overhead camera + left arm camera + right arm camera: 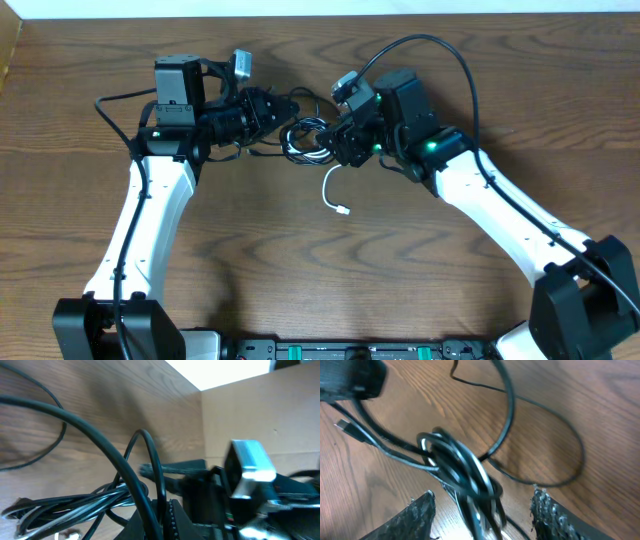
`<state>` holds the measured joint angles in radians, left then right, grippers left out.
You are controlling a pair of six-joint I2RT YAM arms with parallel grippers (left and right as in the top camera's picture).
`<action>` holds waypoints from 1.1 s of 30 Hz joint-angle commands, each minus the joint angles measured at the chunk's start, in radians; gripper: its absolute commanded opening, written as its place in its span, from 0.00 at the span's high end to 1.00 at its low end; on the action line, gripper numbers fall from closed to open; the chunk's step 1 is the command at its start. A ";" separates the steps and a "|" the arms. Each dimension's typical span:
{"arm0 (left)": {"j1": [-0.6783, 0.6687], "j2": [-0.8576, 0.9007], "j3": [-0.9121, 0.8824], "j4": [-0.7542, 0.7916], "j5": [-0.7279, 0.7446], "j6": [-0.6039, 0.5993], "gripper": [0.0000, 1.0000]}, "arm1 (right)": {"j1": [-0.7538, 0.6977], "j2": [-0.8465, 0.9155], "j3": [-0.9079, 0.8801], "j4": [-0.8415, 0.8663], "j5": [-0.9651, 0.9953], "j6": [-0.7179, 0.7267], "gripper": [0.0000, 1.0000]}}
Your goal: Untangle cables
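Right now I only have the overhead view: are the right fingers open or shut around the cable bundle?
Observer: Open. In the right wrist view the right fingers stand apart, with the coiled bundle lying between them.
Operator: And the left fingers?
Observer: Shut. The left wrist view shows a black cord arching up right at the left fingers; whether it is pinched, I cannot tell.

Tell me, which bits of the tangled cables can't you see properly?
- Overhead: the knot in the cables, too small, partly under the right gripper.
- Left wrist: whether the left gripper pinches anything, blurred.
- Right wrist: the cables' lower end, cut off by the bottom edge.
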<state>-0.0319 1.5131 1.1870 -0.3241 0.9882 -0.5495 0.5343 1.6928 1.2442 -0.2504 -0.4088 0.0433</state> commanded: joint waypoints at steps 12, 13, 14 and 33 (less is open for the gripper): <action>-0.006 -0.006 0.006 -0.001 0.108 -0.023 0.93 | -0.007 0.072 0.006 0.052 0.137 0.131 0.99; -0.006 -0.006 0.006 -0.006 0.069 -0.021 0.93 | -0.013 0.072 0.006 0.048 0.147 0.169 0.99; -0.006 -0.006 0.006 -0.013 0.029 -0.016 0.93 | -0.019 0.072 0.006 0.041 0.158 0.201 0.99; -0.007 0.081 0.006 -0.414 -0.643 0.148 0.93 | -0.068 -0.127 0.006 -0.056 0.481 0.346 0.99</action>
<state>-0.0467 1.5524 1.1873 -0.7082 0.3859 -0.4759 0.5037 1.6291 1.2434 -0.3107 -0.0223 0.3595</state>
